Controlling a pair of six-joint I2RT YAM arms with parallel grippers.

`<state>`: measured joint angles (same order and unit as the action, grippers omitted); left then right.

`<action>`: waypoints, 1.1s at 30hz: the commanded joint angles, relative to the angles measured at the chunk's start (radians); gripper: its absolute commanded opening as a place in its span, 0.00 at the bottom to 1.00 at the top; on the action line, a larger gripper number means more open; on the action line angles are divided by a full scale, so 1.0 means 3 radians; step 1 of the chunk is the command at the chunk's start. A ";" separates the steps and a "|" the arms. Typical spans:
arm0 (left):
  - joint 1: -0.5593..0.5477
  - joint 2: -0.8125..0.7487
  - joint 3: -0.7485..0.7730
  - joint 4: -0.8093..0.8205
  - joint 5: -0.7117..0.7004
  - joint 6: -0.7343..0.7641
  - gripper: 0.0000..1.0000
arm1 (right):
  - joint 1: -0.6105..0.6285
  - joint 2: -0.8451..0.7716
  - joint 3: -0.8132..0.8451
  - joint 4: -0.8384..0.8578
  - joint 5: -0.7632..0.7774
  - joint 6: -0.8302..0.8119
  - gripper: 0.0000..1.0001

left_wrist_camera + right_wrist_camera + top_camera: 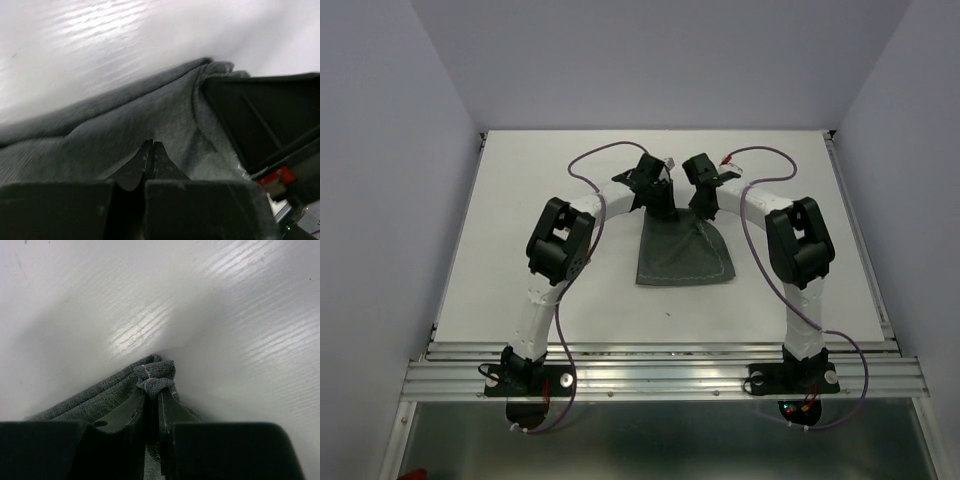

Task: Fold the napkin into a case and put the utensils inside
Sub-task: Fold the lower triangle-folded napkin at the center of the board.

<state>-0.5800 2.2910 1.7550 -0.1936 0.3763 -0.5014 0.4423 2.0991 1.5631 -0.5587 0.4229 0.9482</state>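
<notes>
Napkin (685,255) lies mid-table (520,200), fan-shaped, long axis near-to-far, narrow end pointing away from the bases. Right gripper (152,390) pinches the bunched far corner. Left gripper (151,150) is pressed together over the cloth, hold unclear.

White arms (535,315), black joints (560,243), looping purple cables (588,153).

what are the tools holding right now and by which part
The right tool pinches the napkin by a bunched far corner. The left tool is shut over its far edge; whether it grips any cannot be told.
</notes>
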 commanded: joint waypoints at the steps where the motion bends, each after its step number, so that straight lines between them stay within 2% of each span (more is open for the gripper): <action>1: 0.0047 -0.0518 -0.0250 -0.0004 -0.0099 0.0056 0.00 | -0.0007 0.0223 -0.0097 -0.0730 0.0283 0.0356 0.01; 3: 0.0047 -0.0626 -0.0449 0.0037 -0.0073 0.0035 0.00 | -0.0007 0.0243 -0.0067 -0.0908 0.0420 0.0500 0.01; 4: 0.0031 -0.0733 -0.0597 0.0082 -0.0073 0.0020 0.01 | -0.0007 0.0289 0.0015 -0.1188 0.0548 0.0744 0.01; 5: 0.0021 -0.0789 -0.0599 0.0103 -0.0073 0.0015 0.01 | -0.0007 0.0290 0.0066 -0.1347 0.0549 0.0746 0.01; 8: -0.0050 -0.0993 -0.0879 0.0170 -0.0114 0.0000 0.08 | -0.0007 0.0366 0.0179 -0.1711 0.0585 0.1001 0.01; 14: -0.0249 -0.1474 -0.1548 0.0399 -0.0257 -0.0082 0.43 | -0.0007 0.0336 0.0097 -0.1676 0.0329 0.1012 0.01; 17: -0.0362 -0.1623 -0.1667 0.0461 -0.0288 -0.0087 0.54 | -0.0007 0.0371 0.0133 -0.1681 0.0242 0.0981 0.01; 18: -0.0454 -0.1644 -0.1698 0.0476 -0.0308 -0.0087 0.63 | -0.0007 0.0402 0.0174 -0.1696 0.0186 0.0961 0.01; 21: -0.0653 -0.1669 -0.1668 0.0477 -0.0456 -0.0082 0.78 | -0.0037 0.0438 0.0250 -0.1732 0.0109 0.0956 0.01; 23: -0.0781 -0.1639 -0.1622 0.0421 -0.0660 -0.0097 0.82 | -0.0038 0.0428 0.0246 -0.1712 0.0079 0.0966 0.01; 33: -0.1272 -0.1598 -0.1703 0.0599 -0.1381 -0.0215 0.83 | -0.0068 0.0382 0.0159 -0.1543 -0.0156 0.0884 0.01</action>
<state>-0.9112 1.8427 1.2549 -0.0719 0.0990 -0.5552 0.4313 2.1468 1.6749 -0.9340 0.4942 1.2236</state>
